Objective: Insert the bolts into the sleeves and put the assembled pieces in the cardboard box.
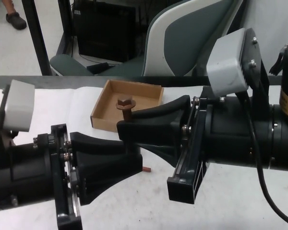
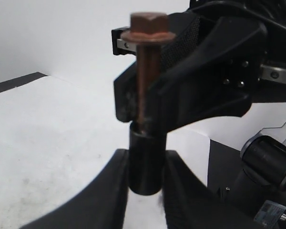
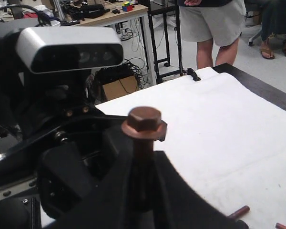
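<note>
You have one copper-coloured bolt [image 2: 148, 71] with a flanged hex head upright in the right gripper [image 3: 144, 167], closed on its shank, tip at the mouth of one black sleeve [image 2: 147, 143] clamped just below in the left gripper [image 2: 147, 164], one cardboard box [image 1: 103, 122] beyond them.

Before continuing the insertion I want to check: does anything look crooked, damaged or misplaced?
Nothing stands out. The bolt, held by the right gripper, stands upright with its lower end at the mouth of the sleeve, which the left gripper holds. Two loose copper-coloured pieces lie on the bench.
</note>
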Controlling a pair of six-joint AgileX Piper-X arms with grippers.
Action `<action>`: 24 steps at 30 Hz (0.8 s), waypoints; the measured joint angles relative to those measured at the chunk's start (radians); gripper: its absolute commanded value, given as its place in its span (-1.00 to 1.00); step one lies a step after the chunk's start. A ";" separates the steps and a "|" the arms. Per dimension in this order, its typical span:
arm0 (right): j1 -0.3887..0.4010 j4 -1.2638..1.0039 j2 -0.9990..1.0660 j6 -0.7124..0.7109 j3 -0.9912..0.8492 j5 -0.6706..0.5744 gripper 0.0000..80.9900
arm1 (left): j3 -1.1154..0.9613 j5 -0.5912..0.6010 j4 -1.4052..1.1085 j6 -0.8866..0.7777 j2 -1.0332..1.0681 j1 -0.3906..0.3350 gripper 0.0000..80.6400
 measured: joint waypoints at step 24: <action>-0.003 0.295 -0.126 0.015 0.005 0.210 0.10 | -0.006 -0.165 -0.148 -0.165 0.003 -0.003 -0.98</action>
